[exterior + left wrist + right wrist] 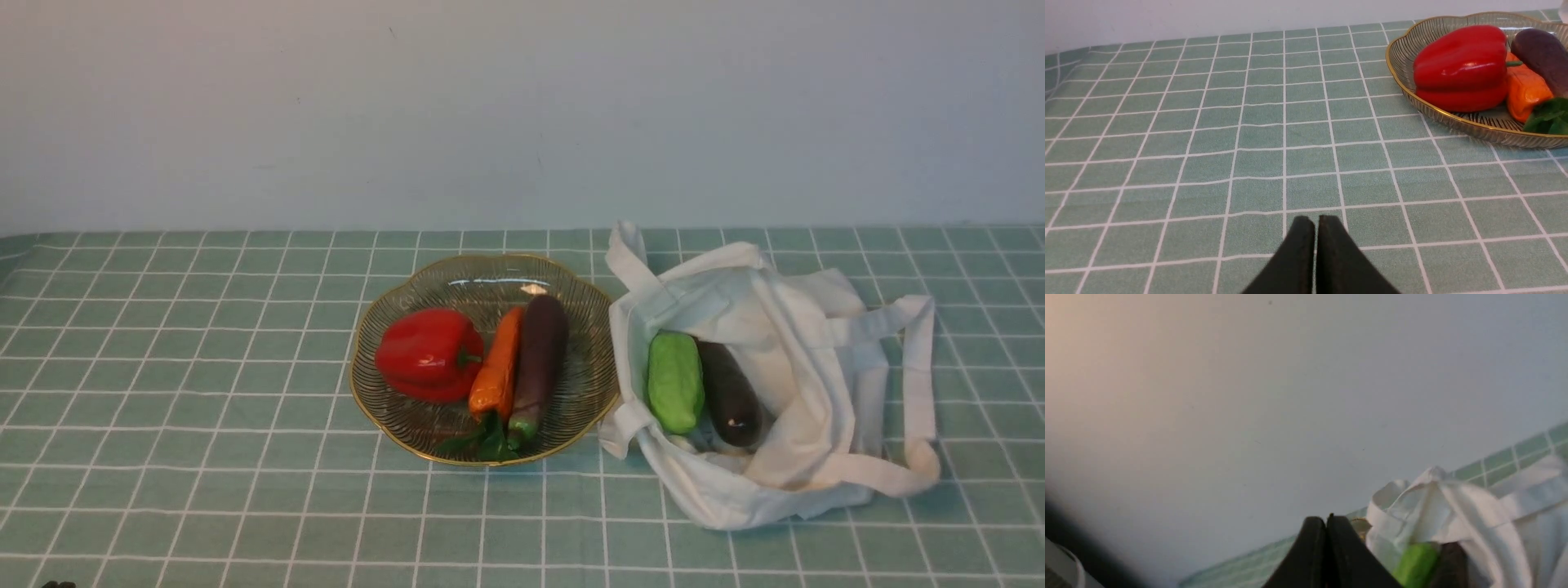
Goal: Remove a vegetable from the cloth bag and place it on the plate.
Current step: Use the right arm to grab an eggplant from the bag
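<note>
The white cloth bag point(800, 343) lies open on the right of the table. Inside it the dark purple-black eggplant point(729, 394) with a white spot lies beside a light-green gourd point(675, 380). The glass plate point(584, 367) with a gold rim stands just left of the bag. Neither arm shows in the front view. My left gripper point(1316, 218) is shut and empty, low over the cloth left of the plate point(1400, 73). My right gripper point(1326, 517) is shut and empty, near the bag point(1453, 506), where the gourd point(1414, 563) and eggplant point(1451, 561) show.
The plate holds a red bell pepper point(429, 353), an orange carrot point(498, 367) with green leaves, and a paler purple eggplant point(539, 359) with a green stem end. A green checked cloth point(204, 408) covers the table. A plain wall stands behind.
</note>
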Tool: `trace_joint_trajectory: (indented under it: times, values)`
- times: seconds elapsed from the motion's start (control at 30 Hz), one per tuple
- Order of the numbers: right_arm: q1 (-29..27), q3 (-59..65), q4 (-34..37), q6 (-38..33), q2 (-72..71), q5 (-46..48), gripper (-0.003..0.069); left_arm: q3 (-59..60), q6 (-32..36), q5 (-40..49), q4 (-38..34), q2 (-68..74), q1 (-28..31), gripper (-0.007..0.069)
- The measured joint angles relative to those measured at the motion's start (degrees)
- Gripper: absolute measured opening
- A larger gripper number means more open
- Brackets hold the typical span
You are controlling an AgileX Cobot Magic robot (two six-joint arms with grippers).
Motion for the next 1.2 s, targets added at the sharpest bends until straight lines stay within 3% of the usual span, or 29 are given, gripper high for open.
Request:
trace_joint_trajectory:
  times: [0.13,0.23,0.3,0.47,0.63,0.77,0.8,0.93,1.1,1.2]
  values:
    - [0.0,-7.42,-11.18,0.93,11.7,10.91,-0.0013,0.0,0.0,0.0,0.0,0.0,0.0,-0.0004]
    - [0.0,-12.18,-18.65,4.37,29.03,22.23,-0.0013,0.0,0.0,0.0,0.0,0.0,0.0,-0.0004]
    - [0.06,-13.16,-18.47,4.12,35.69,24.22,-0.0013,0.0,0.0,0.0,0.0,0.0,0.0,-0.0004]
    - [3.92,-17.54,-6.28,-10.75,57.16,26.38,-0.0013,0.0,0.0,0.0,0.0,0.0,0.0,-0.0004]
    - [9.51,-22.71,-2.95,-15.36,68.24,23.32,-0.0013,0.0,0.0,0.0,0.0,0.0,0.0,-0.0004]
    - [12.28,-30.13,-7.14,-10.49,76.28,21.79,-0.0011,0.0,0.0,0.0,0.0,0.0,0.0,-0.0004]
    - [13.22,-34.23,-10.92,-5.95,80.3,21.66,-0.001,0.0,0.0,0.0,0.0,0.0,0.0,-0.0004]
    - [14.36,-41.48,-16.87,0.67,86.35,22.21,-0.0002,0.0,0.0,0.0,0.0,0.0,0.0,-0.0004]
    - [14.93,-46.94,-21.89,5.32,89.68,22.48,0.002,0.0,0.0,0.0,0.0,0.0,0.0,-0.0004]
    - [14.97,-48.41,-24.16,7.69,90.15,21.11,0.0069,0.0,0.0,0.0,0.0,0.0,0.0,-0.0004]
